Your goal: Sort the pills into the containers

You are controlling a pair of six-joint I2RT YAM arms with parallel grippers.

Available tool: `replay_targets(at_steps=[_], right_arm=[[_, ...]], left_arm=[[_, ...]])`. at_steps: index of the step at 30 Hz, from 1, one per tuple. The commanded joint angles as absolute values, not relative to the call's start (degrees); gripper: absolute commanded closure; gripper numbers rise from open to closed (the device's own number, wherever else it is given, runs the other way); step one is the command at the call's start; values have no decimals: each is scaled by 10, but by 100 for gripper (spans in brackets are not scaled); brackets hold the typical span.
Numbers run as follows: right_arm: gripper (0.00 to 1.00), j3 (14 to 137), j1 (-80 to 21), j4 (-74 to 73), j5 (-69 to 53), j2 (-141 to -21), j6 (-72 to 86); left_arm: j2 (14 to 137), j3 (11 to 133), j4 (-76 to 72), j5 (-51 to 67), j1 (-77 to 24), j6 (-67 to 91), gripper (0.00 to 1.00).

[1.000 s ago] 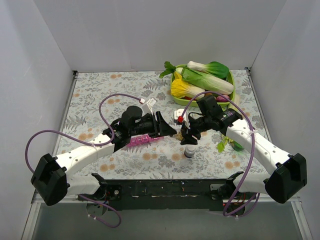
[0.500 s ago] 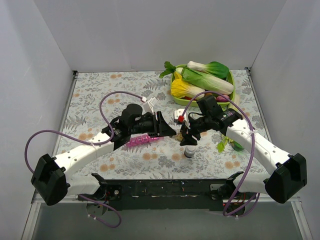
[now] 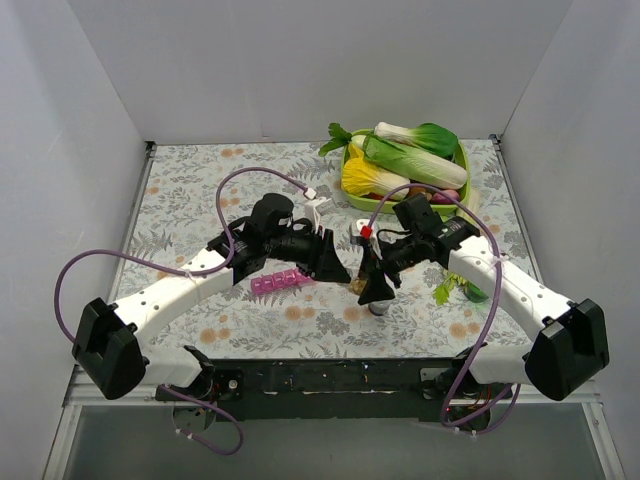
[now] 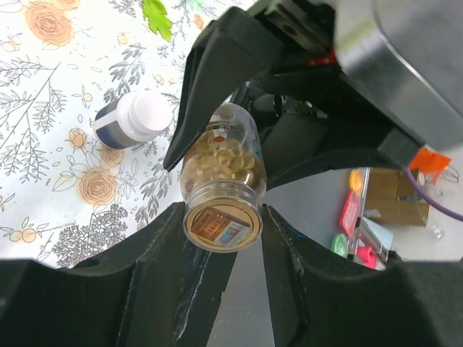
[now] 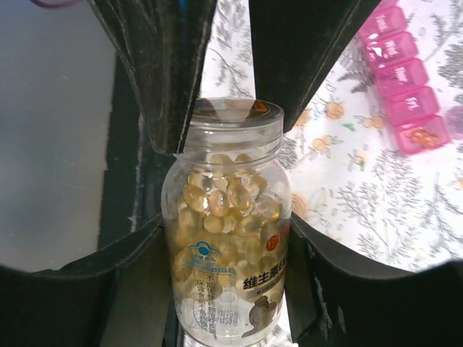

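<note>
A clear pill bottle (image 5: 231,275) full of yellow softgels hangs in the air between both grippers, just above the table's middle (image 3: 358,287). My right gripper (image 5: 226,228) is shut on the bottle's body. My left gripper (image 4: 221,211) is shut on the bottle's cap (image 4: 221,225), and its black fingers (image 5: 166,72) flank the cap in the right wrist view. The pink pill-organiser strip (image 3: 282,283) lies flat on the table left of the bottle. In the right wrist view (image 5: 405,79) its end compartment holds yellowish pills.
A small white-capped bottle (image 3: 378,306) sits on the table just under the right gripper and shows in the left wrist view (image 4: 137,118). A green tray (image 3: 352,195) of vegetables stands at the back right. A loose green leaf (image 3: 455,290) lies by the right arm.
My left arm has swung its elbow to the right and turned its wrist at the bottle's cap. The right gripper with the bottle has dropped slightly toward the near edge.
</note>
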State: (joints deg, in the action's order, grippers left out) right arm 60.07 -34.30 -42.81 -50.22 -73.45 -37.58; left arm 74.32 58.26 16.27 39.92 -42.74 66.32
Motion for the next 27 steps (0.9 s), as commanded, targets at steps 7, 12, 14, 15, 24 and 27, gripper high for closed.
replay_targets(at_steps=[7, 12, 14, 15, 24, 27], right_arm=[[99, 586, -330, -295, -673, -736, -307], [99, 572, -330, -287, -664, -728, -306], [99, 570, -330, -283, -661, -727, -304], [99, 570, -330, -283, -661, -728, -304], [99, 572, -330, -283, -651, -728, -307], [99, 573, -330, -288, -644, -726, -312]], left_arm=[[741, 576, 136, 483, -398, 639, 56], [722, 572, 120, 458, -397, 657, 35], [712, 574, 120, 454, -397, 660, 29], [709, 576, 121, 453, -398, 660, 28], [661, 572, 133, 425, -397, 669, 8], [647, 565, 149, 404, -396, 668, 2]])
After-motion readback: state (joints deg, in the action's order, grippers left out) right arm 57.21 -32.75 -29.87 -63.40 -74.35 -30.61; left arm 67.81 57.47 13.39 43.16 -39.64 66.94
